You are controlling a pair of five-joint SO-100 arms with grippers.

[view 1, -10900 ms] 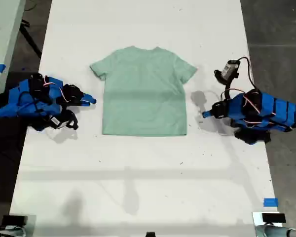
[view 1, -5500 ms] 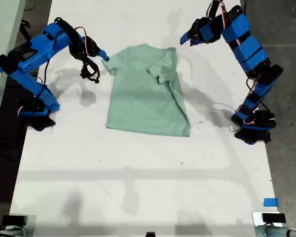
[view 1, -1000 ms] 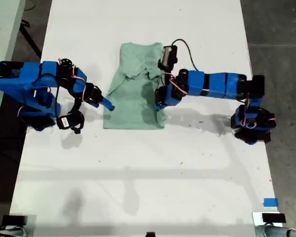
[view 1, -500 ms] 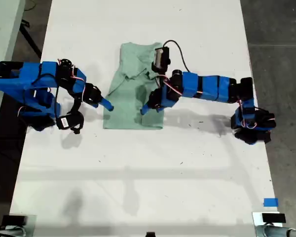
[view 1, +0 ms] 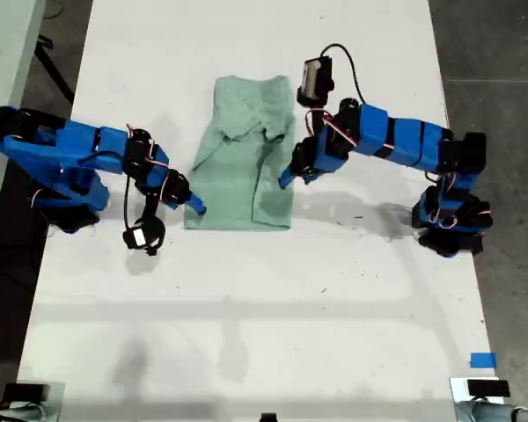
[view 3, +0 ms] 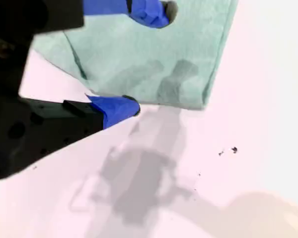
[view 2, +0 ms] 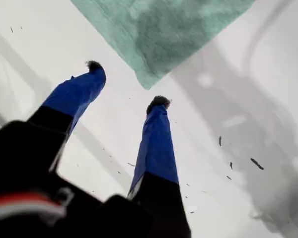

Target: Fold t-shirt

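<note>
Two blue arms reach in toward the t-shirt point(view 1: 242, 167), which lies flat on the white table point(view 1: 246, 308) a little above the middle of the exterior view, neckline toward that view's top. Both sleeves and sides are turned in over the body, so it makes a narrow, tall strip with creased layers near the collar. My first gripper point(view 1: 196, 208) comes in from the exterior view's left and sits low over the table just beside the shirt's lower corner on that side. In the first wrist view its two blue fingers point(view 2: 156, 144) stand apart with bare table between them (the hemmed corner of the shirt point(view 2: 164, 29) lies just past the tips, not touching either). My second gripper point(view 1: 286, 178) comes from the exterior view's right, at the shirt's long edge on that side. In the second wrist view its fingers are apart too and hold nothing: one point(view 3: 151, 11) is over the cloth point(view 3: 188, 49), the other point(view 3: 116, 109) right at the fabric's edge above the table.
</note>
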